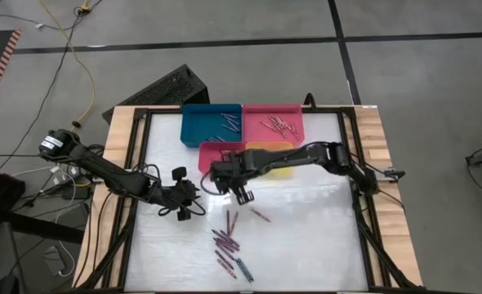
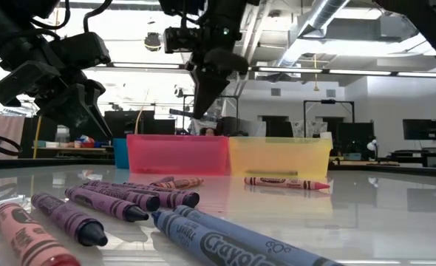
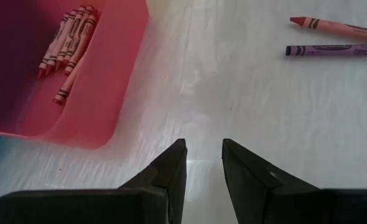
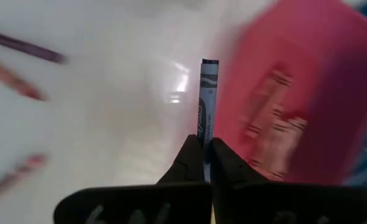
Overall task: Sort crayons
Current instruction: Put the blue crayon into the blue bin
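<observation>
1. Between the right gripper's (image 4: 205, 152) closed fingers: one blue crayon (image 4: 204, 102), clamped near one end, sticking out forward, held above the tabletop (image 1: 306, 237) just beside the red tray (image 1: 211, 153).
2. Right gripper sits mid-table in the high view, next to the red and yellow trays.
3. Loose crayons (image 1: 229, 245), mostly purple with some pink and one blue, lie in a small cluster on the table toward the near edge; a single pink one (image 1: 261, 216) lies a bit apart.
4. Red tray holds several red crayons (image 3: 68, 46) along one side.
5. Blue tray (image 1: 194, 131) has a few crayons, pink tray (image 1: 294, 131) has a bunch; both at the far edge, touching side by side.
6. Yellow tray (image 2: 277, 157) sits beside the red tray; contents can't be made out.
7. Left gripper (image 3: 203, 155) hovers over bare table near the red tray, fingers parted, nothing in them.
</observation>
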Tool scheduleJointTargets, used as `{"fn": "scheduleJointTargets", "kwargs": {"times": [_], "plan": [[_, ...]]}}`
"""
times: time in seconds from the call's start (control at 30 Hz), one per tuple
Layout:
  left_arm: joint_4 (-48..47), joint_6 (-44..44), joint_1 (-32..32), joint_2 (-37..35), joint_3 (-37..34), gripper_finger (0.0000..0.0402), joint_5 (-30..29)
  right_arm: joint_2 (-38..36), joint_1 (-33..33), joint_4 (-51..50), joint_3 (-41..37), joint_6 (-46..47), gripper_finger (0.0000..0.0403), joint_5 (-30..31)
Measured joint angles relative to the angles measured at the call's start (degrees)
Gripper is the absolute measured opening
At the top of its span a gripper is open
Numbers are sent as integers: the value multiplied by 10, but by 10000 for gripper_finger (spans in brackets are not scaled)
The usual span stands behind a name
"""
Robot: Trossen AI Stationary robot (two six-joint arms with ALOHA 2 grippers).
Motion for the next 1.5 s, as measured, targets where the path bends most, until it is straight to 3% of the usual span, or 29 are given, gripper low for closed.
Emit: {"fn": "scheduleJointTargets", "kwargs": {"times": [0.2,0.43,0.9,1.5], "plan": [[0,1,0,0,0,94,0,0,-47,16,17,-21,4,38],[0,9,0,0,0,94,-2,2,-109,95,18,-13,4,39],[0,13,0,0,0,94,-9,6,-221,204,14,122,4,39],[-7,2,0,0,0,94,-8,54,-257,194,14,136,4,36]]}}
